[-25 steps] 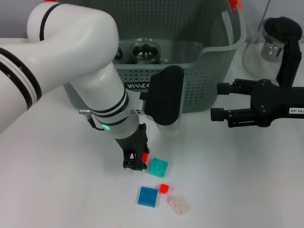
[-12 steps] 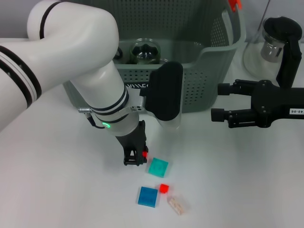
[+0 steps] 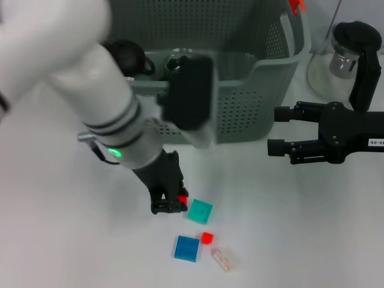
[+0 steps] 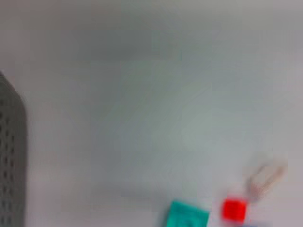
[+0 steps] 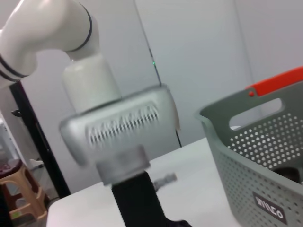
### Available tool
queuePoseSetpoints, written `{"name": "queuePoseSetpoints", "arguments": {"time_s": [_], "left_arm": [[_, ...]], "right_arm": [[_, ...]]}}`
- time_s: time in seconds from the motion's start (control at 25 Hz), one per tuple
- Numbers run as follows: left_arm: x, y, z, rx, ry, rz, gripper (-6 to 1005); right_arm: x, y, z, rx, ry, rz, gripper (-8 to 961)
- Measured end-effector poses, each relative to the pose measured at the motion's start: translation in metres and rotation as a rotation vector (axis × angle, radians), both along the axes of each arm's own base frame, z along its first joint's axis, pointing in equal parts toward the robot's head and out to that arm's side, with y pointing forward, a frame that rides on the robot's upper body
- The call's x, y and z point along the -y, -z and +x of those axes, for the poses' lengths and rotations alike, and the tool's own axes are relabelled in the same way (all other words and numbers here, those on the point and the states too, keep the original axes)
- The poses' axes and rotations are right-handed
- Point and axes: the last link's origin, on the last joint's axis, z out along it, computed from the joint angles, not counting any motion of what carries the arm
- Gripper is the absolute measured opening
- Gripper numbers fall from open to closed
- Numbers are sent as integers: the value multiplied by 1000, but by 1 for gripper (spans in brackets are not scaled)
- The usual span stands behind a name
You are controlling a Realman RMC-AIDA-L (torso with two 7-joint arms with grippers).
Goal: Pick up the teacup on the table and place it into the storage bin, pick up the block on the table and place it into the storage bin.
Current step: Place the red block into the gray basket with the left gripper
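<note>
In the head view the left claw is seen low over the white surface, pinched on a small red block just left of a teal block, while the right claw is held spread at the right, near the storage bin at the far side. In the left wrist view the teal block and a red block are seen, with the bin's wall at the edge. In the right wrist view the bin and the left arm are shown.
</note>
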Motion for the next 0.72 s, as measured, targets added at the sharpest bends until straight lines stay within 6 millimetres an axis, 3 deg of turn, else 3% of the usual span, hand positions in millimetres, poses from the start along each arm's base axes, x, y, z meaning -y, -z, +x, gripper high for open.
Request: {"name": "queuePoseSetpoints", "arguments": {"time_s": [0.12, 0.28, 0.4, 0.52, 0.72], "left_arm": [[4, -24, 0, 139, -68, 12, 222], [7, -69, 7, 449, -119, 63, 234], [-1, -98, 14, 643, -119, 152, 243], [-23, -118, 20, 767, -131, 285, 252], [-70, -125, 21, 816, -202, 464, 267]], "right_arm": [[2, -3, 1, -7, -5, -6, 941], [5, -5, 5, -4, 4, -8, 941], [6, -7, 7, -2, 5, -9, 941], [6, -8, 7, -2, 3, -13, 942], [7, -8, 8, 0, 0, -16, 942]]}}
